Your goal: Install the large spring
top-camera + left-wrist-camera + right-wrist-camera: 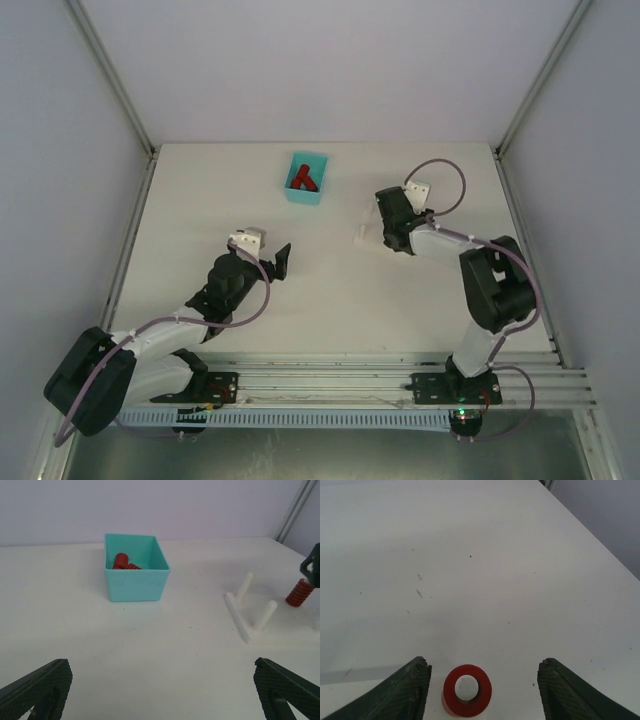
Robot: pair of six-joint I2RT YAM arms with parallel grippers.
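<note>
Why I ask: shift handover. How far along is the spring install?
Looks done: the red spring sits over its white peg. In hand: nothing; the right gripper stands open, clear of it, and the left gripper is open. Left: probably just backing the right gripper away.

High rear overhead camera; low wrist cameras, spring (300, 592) in both.

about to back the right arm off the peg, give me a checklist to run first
1. Large spring around white peg: ok.
2. Right gripper fingers apart from the spring, gap on both sides: ok.
3. Spring pushed fully down to the fixture base: cannot tell.
4. Left gripper open, well short of the fixture: ok.
5. Other three pegs bare: ok.
</note>
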